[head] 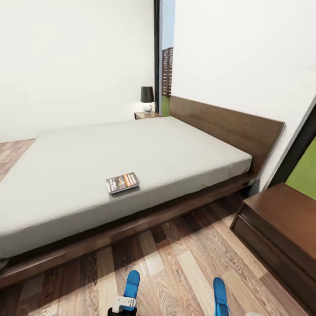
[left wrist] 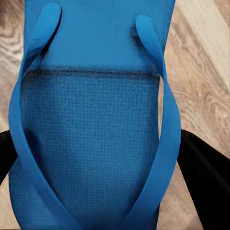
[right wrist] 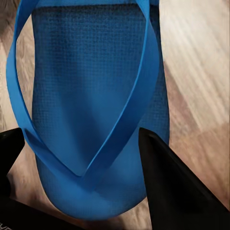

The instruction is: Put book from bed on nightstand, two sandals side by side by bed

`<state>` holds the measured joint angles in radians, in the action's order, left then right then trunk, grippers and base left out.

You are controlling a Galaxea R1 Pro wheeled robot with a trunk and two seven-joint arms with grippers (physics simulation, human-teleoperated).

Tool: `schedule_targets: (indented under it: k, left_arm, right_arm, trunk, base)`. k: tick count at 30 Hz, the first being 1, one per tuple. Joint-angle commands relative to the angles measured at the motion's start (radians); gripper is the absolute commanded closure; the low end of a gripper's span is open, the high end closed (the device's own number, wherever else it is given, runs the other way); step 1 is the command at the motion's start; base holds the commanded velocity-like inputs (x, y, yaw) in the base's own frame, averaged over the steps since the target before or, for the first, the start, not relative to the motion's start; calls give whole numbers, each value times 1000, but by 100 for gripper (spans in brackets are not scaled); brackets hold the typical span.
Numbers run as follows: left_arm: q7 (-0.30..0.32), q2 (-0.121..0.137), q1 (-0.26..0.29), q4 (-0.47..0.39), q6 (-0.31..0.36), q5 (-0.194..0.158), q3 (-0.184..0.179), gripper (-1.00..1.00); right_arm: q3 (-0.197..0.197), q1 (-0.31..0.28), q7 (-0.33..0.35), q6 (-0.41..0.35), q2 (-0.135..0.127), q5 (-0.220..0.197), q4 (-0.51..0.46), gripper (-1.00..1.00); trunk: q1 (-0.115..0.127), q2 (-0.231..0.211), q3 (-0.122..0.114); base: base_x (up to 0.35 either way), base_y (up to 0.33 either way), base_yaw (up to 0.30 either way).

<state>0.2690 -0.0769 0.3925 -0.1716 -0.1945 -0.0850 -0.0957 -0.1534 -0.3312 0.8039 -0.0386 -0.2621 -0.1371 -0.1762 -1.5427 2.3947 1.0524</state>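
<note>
Sandal (left wrist: pixel 91 143) between left hand (left wrist: pixel 103 167) fingers

The bed (head: pixel 184 145) has a plain pale grey mattress cover, and the book (head: pixel 122 182) lies flat on it near the long edge that faces the plank floor (head: pixel 175 259), well away from the headboard end. Above the floor, a little out from that long side of the bed, my grippers hold two blue sandals: one sandal (head: pixel 131 285) and the other sandal (head: pixel 220 296), apart from each other and pointing roughly toward the bed.
</note>
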Motion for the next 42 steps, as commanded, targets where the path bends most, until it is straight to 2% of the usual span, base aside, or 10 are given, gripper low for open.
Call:
schedule_targets:
  k: [1,42]
  left_arm:
    - [1,0,1,2,-4,-9,-8,100]
    - [1,0,1,2,-4,-9,-9,100]
  right_arm:
    - [-2,0,0,-4,0,-6,0,100]
    - [-2,0,2,-4,0,-6,0,100]
  trunk:
    - [0,0,1]
    - [0,0,1]
  base:
    - [0,0,293]
    - [0,0,293]
